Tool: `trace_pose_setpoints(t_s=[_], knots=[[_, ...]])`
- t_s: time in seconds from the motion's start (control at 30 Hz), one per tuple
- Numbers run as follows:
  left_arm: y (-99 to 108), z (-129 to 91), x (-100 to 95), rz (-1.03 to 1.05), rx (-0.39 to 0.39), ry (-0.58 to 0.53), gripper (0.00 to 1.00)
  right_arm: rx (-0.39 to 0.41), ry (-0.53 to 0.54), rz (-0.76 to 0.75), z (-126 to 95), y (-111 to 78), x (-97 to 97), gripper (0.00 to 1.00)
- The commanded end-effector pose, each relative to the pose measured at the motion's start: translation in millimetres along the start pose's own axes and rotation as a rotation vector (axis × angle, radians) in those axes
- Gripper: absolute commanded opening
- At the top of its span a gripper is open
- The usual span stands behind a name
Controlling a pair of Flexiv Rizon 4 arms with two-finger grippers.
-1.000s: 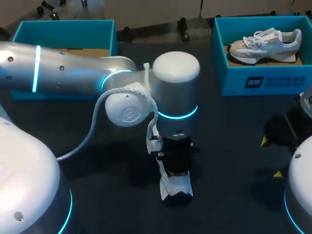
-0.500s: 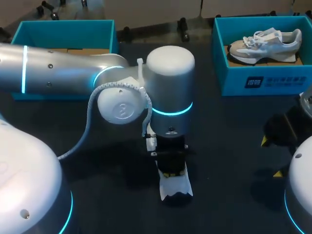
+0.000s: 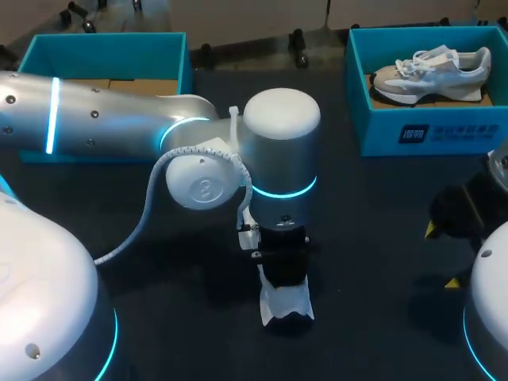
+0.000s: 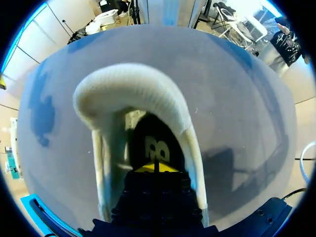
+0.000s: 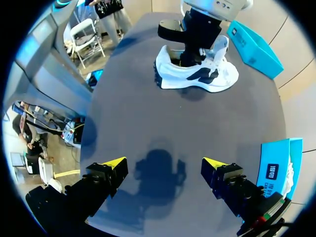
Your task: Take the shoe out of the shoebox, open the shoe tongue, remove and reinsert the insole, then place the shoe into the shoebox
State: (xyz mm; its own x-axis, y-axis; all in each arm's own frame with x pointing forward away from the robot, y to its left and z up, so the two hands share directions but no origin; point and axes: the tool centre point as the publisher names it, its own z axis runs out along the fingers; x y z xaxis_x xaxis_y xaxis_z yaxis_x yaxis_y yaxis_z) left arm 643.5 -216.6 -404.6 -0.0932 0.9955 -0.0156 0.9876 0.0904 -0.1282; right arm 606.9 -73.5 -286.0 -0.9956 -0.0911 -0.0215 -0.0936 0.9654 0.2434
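Observation:
A white shoe stands on the dark table near the front middle, heel towards the front edge. My left arm comes in over it and points straight down. In the left wrist view my left gripper is shut, its yellow tips together inside the shoe's opening, just over the dark insole. The padded heel collar curves around them. I cannot tell whether the tips pinch anything. My right gripper hangs open and empty at the table's right side, well away from the shoe.
A teal shoebox at the back right holds a second white and grey shoe. Another teal box stands at the back left, partly behind my left arm. A white cable loops off the left wrist.
The left wrist swung slightly to the left and came back, with its gripper staying in the shoe. The shoe and the right arm have not moved.

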Motion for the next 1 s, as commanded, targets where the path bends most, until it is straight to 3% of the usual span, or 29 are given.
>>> trace_pose_setpoints(t_s=[0.03, 0.33, 0.97, 1.0], knots=[[1.3, -12.0, 2.5, 0.007, -0.002, -0.026, 0.0, 0.001, -0.004, 0.0, -0.1, -0.4, 2.3, 1.0], [-8.6, -39.3, -2.7, -0.013, -0.049, -0.082, 0.0, 0.001, -0.004, 0.0, -0.1, -0.4, 2.3, 1.0], [12.2, -37.5, -14.3, -0.09, -0.161, -0.076, 0.0, 0.001, -0.004, 0.0, -0.1, -0.4, 2.3, 1.0], [12.7, -38.0, -14.6, -0.091, -0.161, -0.075, 0.05, 0.001, -0.004, 0.0, -0.1, -0.4, 2.3, 1.0]])
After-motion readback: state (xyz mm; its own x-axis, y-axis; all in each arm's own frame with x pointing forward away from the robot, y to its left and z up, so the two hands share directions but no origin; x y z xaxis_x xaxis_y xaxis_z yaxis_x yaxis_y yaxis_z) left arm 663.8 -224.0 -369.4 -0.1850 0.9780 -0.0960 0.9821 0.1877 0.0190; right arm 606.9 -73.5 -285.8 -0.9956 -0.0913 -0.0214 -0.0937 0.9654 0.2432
